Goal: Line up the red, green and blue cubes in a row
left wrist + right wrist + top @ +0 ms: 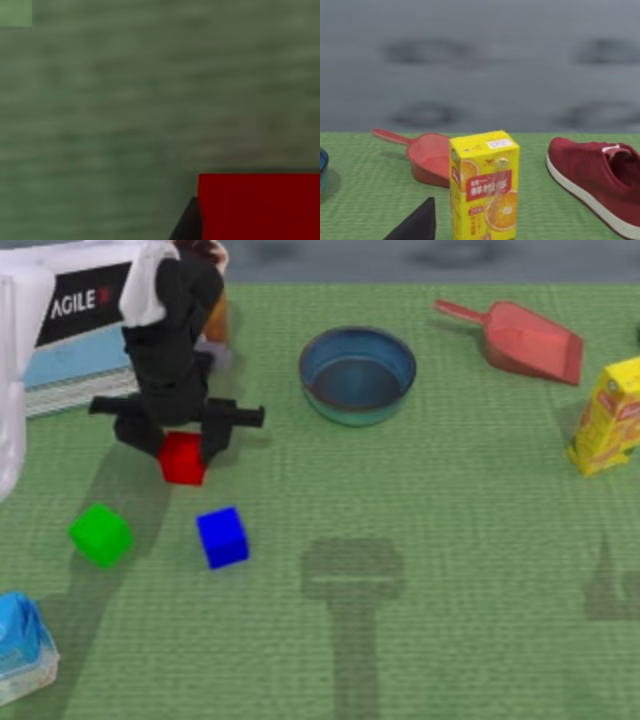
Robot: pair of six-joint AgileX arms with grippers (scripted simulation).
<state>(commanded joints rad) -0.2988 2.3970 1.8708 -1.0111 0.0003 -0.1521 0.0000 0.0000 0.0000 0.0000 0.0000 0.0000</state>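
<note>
Left end effector (180,443) grasps the red cube (182,459) at upper left; green cube (100,534) and blue cube (222,537) lie below.

Soft overhead light — blurred shadows

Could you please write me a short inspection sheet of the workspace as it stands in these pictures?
Surface: green mat, flat.
Job's things: red cube between the left pincer's fingers; green cube and blue cube apart on the mat nearer the front, not yet in a row.
Clutter: blue bowl, red scoop, yellow juice carton, blue-and-white packet at the left front edge, red shoe.
Grippers: left pincer around the red cube; right pincer only a dark tip in its wrist view.
Cables: nothing seen.
Surroundings: grey backdrop beyond the mat.
</note>
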